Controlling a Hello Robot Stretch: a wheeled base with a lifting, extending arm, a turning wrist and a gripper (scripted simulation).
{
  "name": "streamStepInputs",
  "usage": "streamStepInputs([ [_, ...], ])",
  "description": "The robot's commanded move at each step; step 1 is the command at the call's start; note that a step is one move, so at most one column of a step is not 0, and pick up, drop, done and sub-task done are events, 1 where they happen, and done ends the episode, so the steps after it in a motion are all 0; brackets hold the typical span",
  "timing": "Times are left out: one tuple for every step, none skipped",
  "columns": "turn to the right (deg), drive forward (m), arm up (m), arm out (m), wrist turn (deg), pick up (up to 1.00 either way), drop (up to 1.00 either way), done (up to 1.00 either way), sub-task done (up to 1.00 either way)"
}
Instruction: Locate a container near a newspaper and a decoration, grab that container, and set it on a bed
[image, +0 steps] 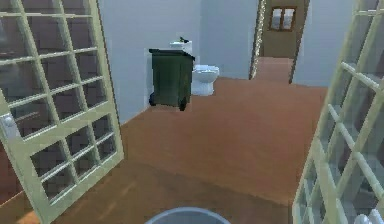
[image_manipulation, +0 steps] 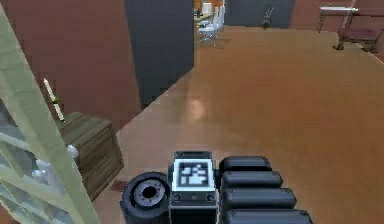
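Note:
A dark green wheeled bin stands against the pale wall ahead, with a white sink showing behind it. A white toilet sits just behind it. At the arm side view's bottom edge the arm is drawn in, with a white marked square at its end and the gripper's dark round body left of it. Its far end is hard to make out, so I cannot tell whether it holds anything.
Glass-paned door leaves flank the forward view at left and right. Wood floor runs to a doorway at the back right. To the side are a wooden crate, a dark panel, white chairs and dark furniture.

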Motion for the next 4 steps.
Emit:
streamStepInputs([
  [0.0, 0.75, 0.00, 0.00, 0.0, 0.00, 0.00, 0.00, 0.00],
  [24.0, 0.00, 0.00, 0.00, 0.0, 0.00, 0.00, 0.00, 0.00],
  [0.0, 1.00, 0.00, 0.00, 0.0, 0.00, 0.00, 0.00, 0.00],
  [3.0, 0.00, 0.00, 0.00, 0.0, 0.00, 0.00, 0.00, 0.00],
])
